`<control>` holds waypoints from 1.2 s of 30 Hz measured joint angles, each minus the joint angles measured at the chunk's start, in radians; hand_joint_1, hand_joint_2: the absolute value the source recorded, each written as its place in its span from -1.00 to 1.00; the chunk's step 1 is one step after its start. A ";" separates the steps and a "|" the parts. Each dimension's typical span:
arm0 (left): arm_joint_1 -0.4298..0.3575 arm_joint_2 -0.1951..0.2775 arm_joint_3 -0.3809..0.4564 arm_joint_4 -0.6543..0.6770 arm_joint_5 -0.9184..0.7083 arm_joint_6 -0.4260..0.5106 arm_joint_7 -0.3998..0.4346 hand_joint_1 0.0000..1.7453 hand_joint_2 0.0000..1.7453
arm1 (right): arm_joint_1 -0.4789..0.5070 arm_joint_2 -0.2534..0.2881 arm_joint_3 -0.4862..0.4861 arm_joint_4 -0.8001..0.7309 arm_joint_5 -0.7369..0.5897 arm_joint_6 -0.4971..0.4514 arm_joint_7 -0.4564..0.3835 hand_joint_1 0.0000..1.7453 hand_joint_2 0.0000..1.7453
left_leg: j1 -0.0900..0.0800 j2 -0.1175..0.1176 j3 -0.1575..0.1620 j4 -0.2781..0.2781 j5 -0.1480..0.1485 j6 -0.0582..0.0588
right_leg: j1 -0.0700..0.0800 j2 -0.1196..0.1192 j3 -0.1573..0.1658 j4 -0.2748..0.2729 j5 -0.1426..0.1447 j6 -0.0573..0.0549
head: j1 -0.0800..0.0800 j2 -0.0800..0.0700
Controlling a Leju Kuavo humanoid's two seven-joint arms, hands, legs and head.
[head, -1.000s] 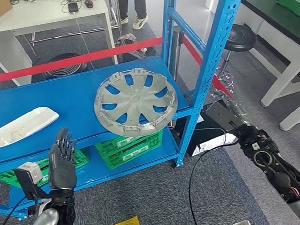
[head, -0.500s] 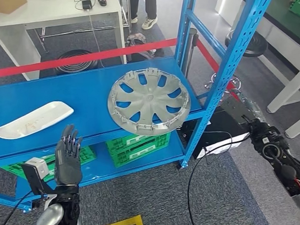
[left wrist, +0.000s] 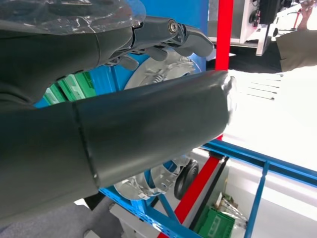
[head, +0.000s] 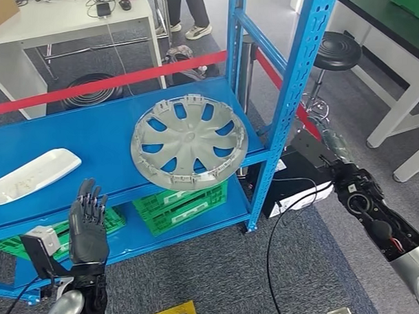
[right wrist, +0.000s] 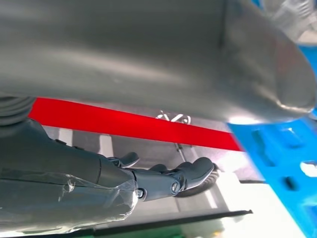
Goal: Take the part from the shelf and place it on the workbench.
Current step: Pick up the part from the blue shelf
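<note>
- The hubcap (head: pixel 189 143) is a round, flat, silver plastic wheel cover with curved spokes, holes between them and small clips around its rim. It lies on the shelf (head: pixel 93 142), on the right part of the smooth blue metal board, and its near edge sticks out a little over the front.
- The left hand (head: pixel 87 226) is dark grey and a bit shiny. It is raised in front of the shelf's near edge, left of the hubcap and well apart from it — fingers (head: pixel 90 200) straight, pointing up, close side by side, holding nothing.
- In the left wrist view the thick grey thumb (left wrist: pixel 149 129) crosses the picture, and silver bits of the hubcap (left wrist: pixel 157 178) show behind it.
- The right hand (right wrist: pixel 112 183) reaches past the blue post (head: pixel 295 91), on the right side of the shelf. Its fingers (right wrist: pixel 179 176) are stretched out with nothing in them.
- A long white curved panel (head: pixel 27 175) lies on the left of the same board.
- Green plastic crates (head: pixel 179 204) with slots sit flat on the lower board.
- A red strip (head: pixel 111 81) runs across behind the shelf.
- A round black stool (head: pixel 337 51) stands far right — on the grey carpet.
</note>
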 joint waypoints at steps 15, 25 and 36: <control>-0.001 -0.007 0.000 0.003 0.000 -0.004 0.000 -1.00 -1.00 | 0.019 0.029 0.090 -0.129 0.047 0.040 0.054 -1.00 -1.00 | 0.008 0.004 0.088 -0.177 0.060 0.019 | -0.015 -0.002 -0.075 0.170 -0.063 0.052 | 0.031 0.000; -0.006 -0.013 0.000 0.006 -0.006 -0.021 0.000 -1.00 -1.00 | 0.029 0.045 0.143 -0.228 0.054 0.071 0.090 -1.00 -1.00 | 0.012 0.002 -0.003 0.033 -0.058 -0.033 | -0.017 0.001 0.002 0.005 -0.006 0.005 | 0.005 0.000; -0.009 -0.021 0.000 0.014 -0.010 -0.024 -0.001 -1.00 -1.00 | 0.015 0.090 0.239 -0.286 0.055 0.118 0.072 -1.00 -1.00 | 0.007 0.002 0.077 -0.153 0.045 -0.002 | -0.011 0.007 0.002 0.001 -0.006 0.027 | -0.001 0.000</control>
